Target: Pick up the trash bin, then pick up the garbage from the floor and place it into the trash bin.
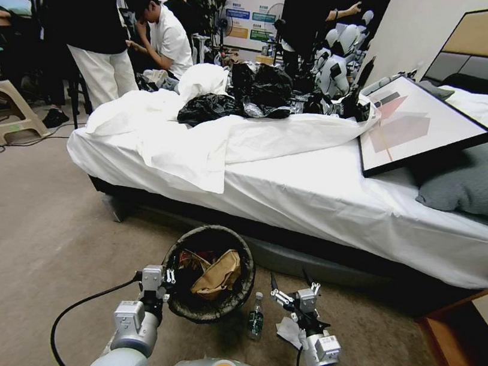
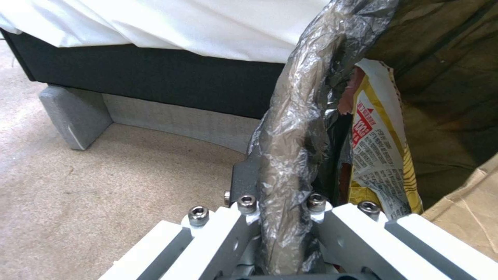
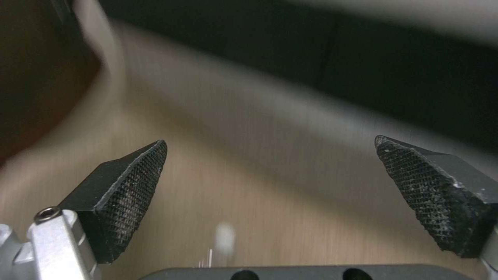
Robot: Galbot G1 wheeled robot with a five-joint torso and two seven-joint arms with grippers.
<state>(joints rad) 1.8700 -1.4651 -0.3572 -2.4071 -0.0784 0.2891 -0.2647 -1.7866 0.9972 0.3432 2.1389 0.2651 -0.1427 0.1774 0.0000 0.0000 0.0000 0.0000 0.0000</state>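
1. Your right wrist view is smeared by motion: the floor and the dark band of the bed base run into streaks, and a small white object near the right gripper cannot be identified.
2. In your left wrist view the left gripper has its fingertips hidden behind the bagged rim of the trash bin.
3. The yellow wrapper is partly covered by that rim.
4. In the head view the bottle label is too small to read.
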